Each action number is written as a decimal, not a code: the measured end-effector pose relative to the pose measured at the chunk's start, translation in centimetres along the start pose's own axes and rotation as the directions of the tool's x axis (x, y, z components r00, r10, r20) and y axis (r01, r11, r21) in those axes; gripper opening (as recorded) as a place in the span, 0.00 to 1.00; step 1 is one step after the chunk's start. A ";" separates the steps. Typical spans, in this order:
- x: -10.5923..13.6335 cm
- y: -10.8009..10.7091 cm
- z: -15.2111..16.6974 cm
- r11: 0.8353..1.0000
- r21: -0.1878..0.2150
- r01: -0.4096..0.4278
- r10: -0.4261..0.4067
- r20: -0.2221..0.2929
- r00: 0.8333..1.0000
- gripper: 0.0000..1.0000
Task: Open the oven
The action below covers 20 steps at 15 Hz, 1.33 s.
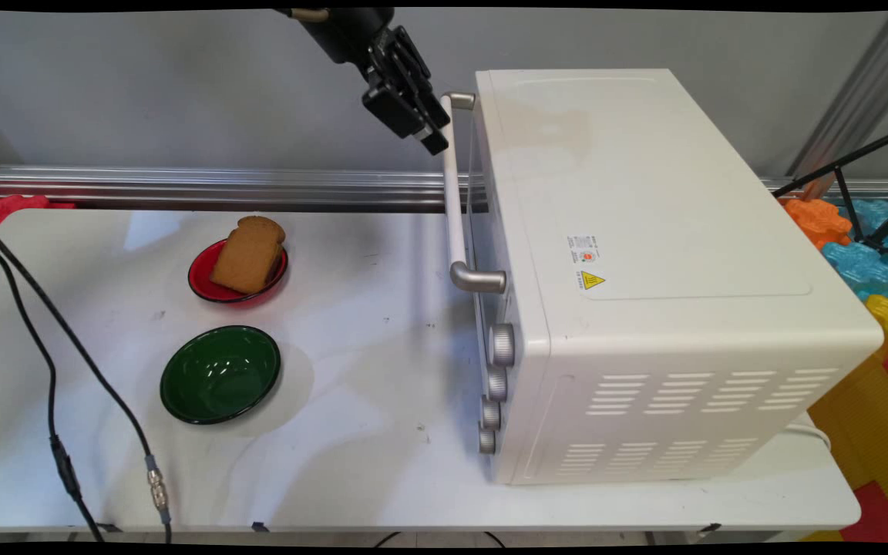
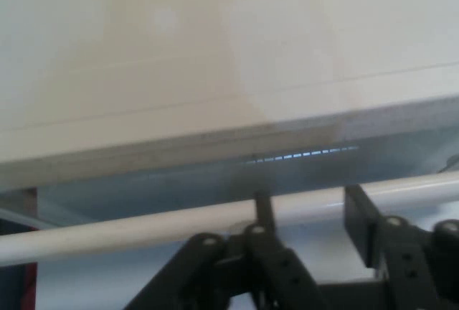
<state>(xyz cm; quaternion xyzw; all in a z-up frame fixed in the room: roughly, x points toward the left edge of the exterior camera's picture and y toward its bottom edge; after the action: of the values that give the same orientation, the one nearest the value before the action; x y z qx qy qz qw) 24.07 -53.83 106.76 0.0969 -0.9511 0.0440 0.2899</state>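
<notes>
At the table's near side, around seven o'clock, sits a glossy dark-green bowl [image 1: 220, 374], beyond it a brown bread slice [image 1: 247, 254] on a red plate [image 1: 201, 287], and farthest, at twelve o'clock, the black two-finger gripper [image 1: 422, 127] is open at the white oven's [image 1: 644, 254] long white bar handle [image 1: 453, 200], fingers [image 2: 358, 213] spread along the bar, both in front of it.

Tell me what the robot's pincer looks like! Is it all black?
Yes. The pincer is black, built from chunky jointed bars with round pins at the joints. Its fingers are flat black slabs. Thin black cables hang across the white table.
</notes>
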 end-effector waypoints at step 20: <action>0.4 1.0 4.2 0.998 0.035 0.059 -0.059 -0.005 0.998 0.00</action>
<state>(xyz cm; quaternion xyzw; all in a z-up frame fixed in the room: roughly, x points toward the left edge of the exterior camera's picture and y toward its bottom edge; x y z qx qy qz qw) 21.24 -53.54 103.50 0.1299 -0.9464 0.0522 0.2910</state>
